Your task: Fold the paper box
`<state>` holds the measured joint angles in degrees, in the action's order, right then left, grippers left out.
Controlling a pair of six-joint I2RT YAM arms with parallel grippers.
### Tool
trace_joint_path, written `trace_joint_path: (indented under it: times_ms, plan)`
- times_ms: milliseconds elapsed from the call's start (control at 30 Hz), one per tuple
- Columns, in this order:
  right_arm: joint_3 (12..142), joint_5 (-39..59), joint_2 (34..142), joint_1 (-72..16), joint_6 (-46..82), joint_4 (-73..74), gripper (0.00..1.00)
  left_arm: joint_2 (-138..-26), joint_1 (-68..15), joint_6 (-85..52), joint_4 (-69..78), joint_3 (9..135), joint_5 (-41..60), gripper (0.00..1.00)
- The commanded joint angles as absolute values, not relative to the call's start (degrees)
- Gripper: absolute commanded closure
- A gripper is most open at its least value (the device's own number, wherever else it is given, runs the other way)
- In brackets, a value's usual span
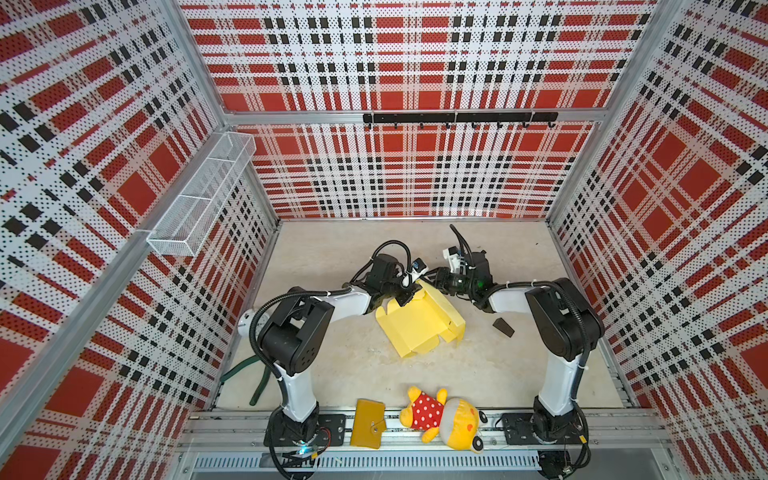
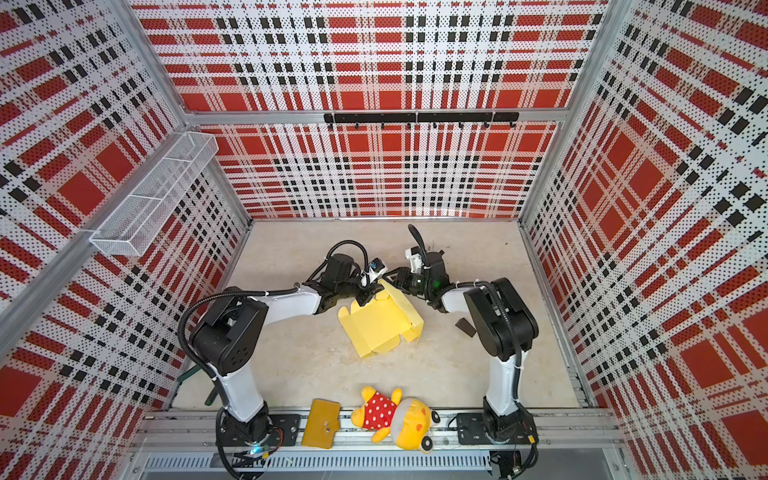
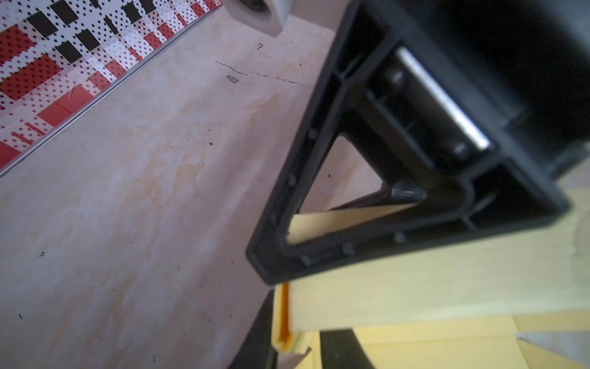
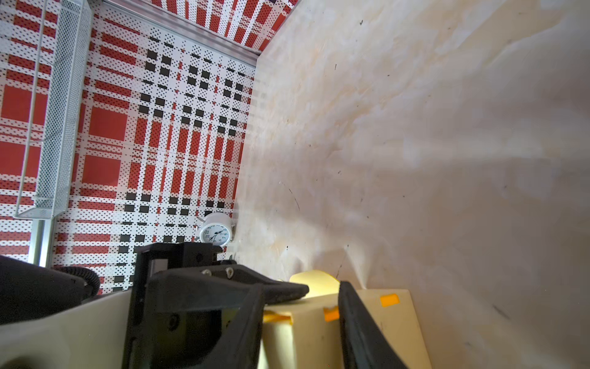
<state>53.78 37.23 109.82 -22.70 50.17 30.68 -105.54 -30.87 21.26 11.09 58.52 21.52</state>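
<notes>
Both arms rise from their bases, bend at the elbow and reach inward, so that the wrists nearly meet; the left arm (image 1: pixel 351 300) comes from the left, the right arm (image 1: pixel 509 296) from the right. The left gripper (image 1: pixel 406 296) tilts downward, jaws apart astride a wall of the paper box (image 1: pixel 419 326); the right gripper (image 1: pixel 430 282) is rolled on its side, its fingers (image 4: pixel 354 319) on either side of a raised flap; whether either pinches cannot be told.

Two arms, left arm (image 1: pixel 301 395) and right arm (image 1: pixel 559 374), white moulded link shells, bulky black joint housings, black ribbed cable conduits (image 1: pixel 252 332) fastened with white zip ties, black bolted base plates (image 1: pixel 334 424), black triangular open-frame fingers (image 3: pixel 281 204) dotted with small screws
</notes>
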Motion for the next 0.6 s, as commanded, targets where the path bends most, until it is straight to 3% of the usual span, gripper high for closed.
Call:
trace_joint_path:
  times_ms: [0, 467, 567]
  plan:
    - [51.3, 38.2, 108.5, -21.6, 50.4, 32.0, 0.61, -106.2, -31.3, 18.1, 12.4, 57.5, 21.4, 0.76]
    - [48.6, 38.5, 106.4, -21.4, 50.7, 32.6, 0.63, -110.9, -33.8, 10.0, 29.3, 53.4, 20.6, 0.76]
    - [48.3, 38.4, 106.1, -21.4, 51.1, 32.8, 0.64, -111.3, -34.1, 9.5, 29.6, 53.6, 18.5, 0.81]
